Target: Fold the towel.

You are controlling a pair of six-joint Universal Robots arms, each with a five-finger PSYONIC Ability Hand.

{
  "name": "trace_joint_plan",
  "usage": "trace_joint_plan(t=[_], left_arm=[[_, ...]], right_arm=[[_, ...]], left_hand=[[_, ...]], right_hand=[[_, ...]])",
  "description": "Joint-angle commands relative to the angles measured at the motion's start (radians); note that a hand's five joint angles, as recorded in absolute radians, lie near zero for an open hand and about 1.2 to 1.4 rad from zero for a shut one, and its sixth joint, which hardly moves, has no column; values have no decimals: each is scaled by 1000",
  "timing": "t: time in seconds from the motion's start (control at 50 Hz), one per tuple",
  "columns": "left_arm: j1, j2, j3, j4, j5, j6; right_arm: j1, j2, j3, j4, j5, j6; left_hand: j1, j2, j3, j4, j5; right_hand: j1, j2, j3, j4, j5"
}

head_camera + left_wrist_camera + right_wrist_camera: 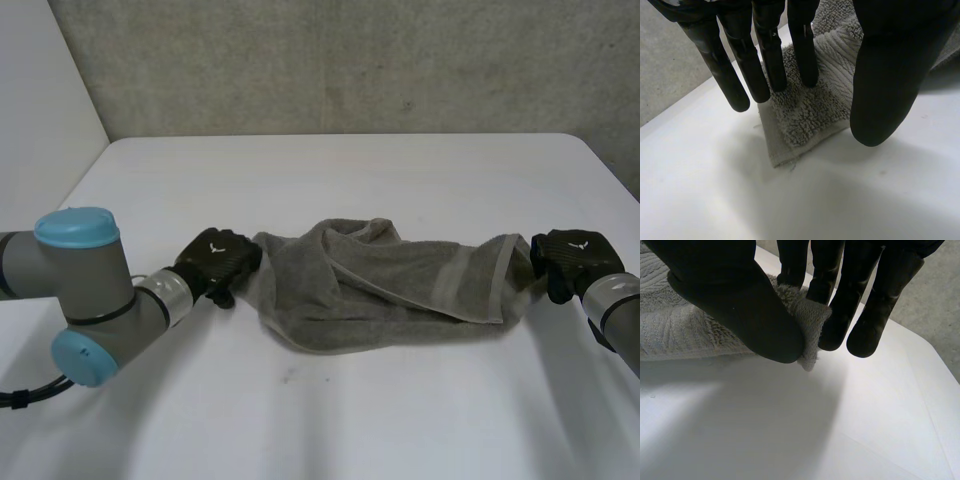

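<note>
A grey towel (390,285) lies bunched and stretched sideways across the middle of the white table (350,170). My left hand (215,262) is at its left end. In the left wrist view the towel's corner (805,117) lies flat on the table under the straight fingers (767,55), and the thumb (890,85) stands apart beside it without pinching. My right hand (570,258) is at the towel's right end. There the thumb (740,305) and fingers press a towel corner (807,315) between them, lifted slightly off the table.
A grey wall runs behind the table's far edge. Bare tabletop lies in front of and behind the towel. The left arm's elbow (85,300) sits near the front left.
</note>
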Motion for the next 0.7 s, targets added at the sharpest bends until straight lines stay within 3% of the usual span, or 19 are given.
trace_joint_plan(t=[0.02, 0.3, 0.38, 0.52, 0.66, 0.7], left_arm=[[-18, -44, 64, 0, -2, -2], [-55, -113, 156, -1, -4, -12], [-62, -119, 176, -1, -5, -12], [-75, -122, 200, 2, -7, -31], [-89, -91, 182, -1, -20, -28], [-84, -6, 150, -9, -66, -30]], right_arm=[[2, 9, 0, 0, 0, -1], [2, 14, 2, 0, 0, -1], [2, 15, 2, 0, 0, -1], [2, 23, 7, 0, 0, -36], [2, 17, 5, 0, 5, -64], [2, -2, -3, 17, 5, -62]], left_hand=[[187, 184, 184, 183, 187], [196, 193, 193, 192, 196], [314, 310, 310, 309, 313], [779, 776, 776, 775, 779], [780, 777, 777, 776, 779], [780, 777, 777, 776, 779]], right_hand=[[276, 84, 72, 44, 229], [276, 84, 72, 44, 229], [276, 84, 72, 44, 229], [276, 84, 72, 44, 229], [276, 84, 72, 44, 229], [276, 84, 72, 44, 229]])
